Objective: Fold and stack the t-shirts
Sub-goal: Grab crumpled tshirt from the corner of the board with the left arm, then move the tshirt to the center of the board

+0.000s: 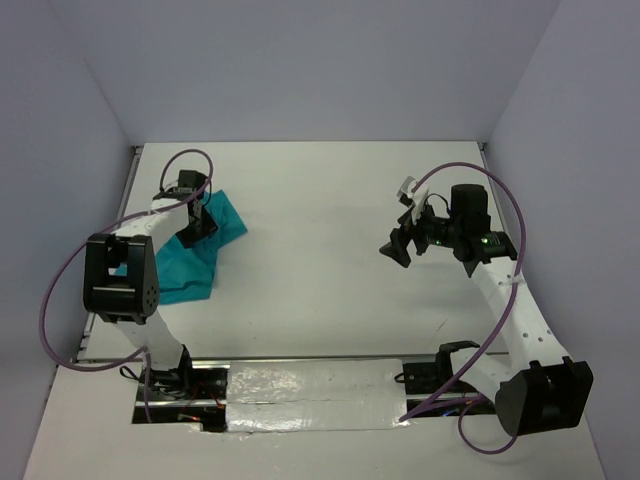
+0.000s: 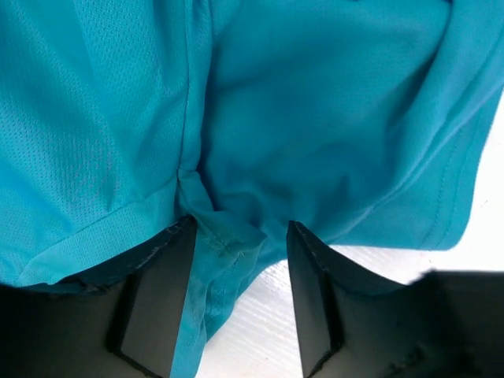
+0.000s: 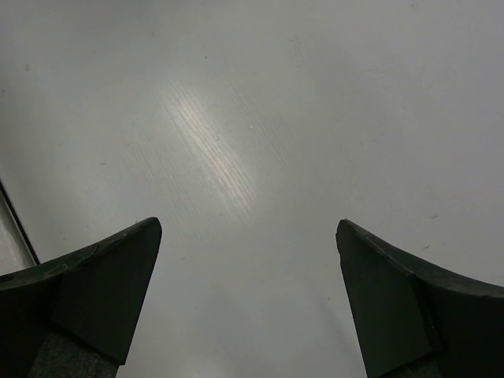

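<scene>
A teal t-shirt (image 1: 190, 268) lies crumpled at the left of the white table (image 1: 320, 200), partly hidden under the left arm. My left gripper (image 1: 197, 228) is down on its upper part. In the left wrist view the t-shirt (image 2: 315, 118) fills most of the frame. A seamed fold of its hem lies between the fingers of the left gripper (image 2: 240, 228), against the left finger (image 2: 161, 291). The jaws stand apart, with bare table showing in front of the right finger. My right gripper (image 1: 398, 248) hangs above the table at the right; in its wrist view the right gripper (image 3: 248, 228) is open and holds nothing.
Pale walls close in the table on the left, back and right. A silver taped strip (image 1: 310, 395) runs along the near edge between the arm bases. Purple cables (image 1: 60, 300) loop beside each arm.
</scene>
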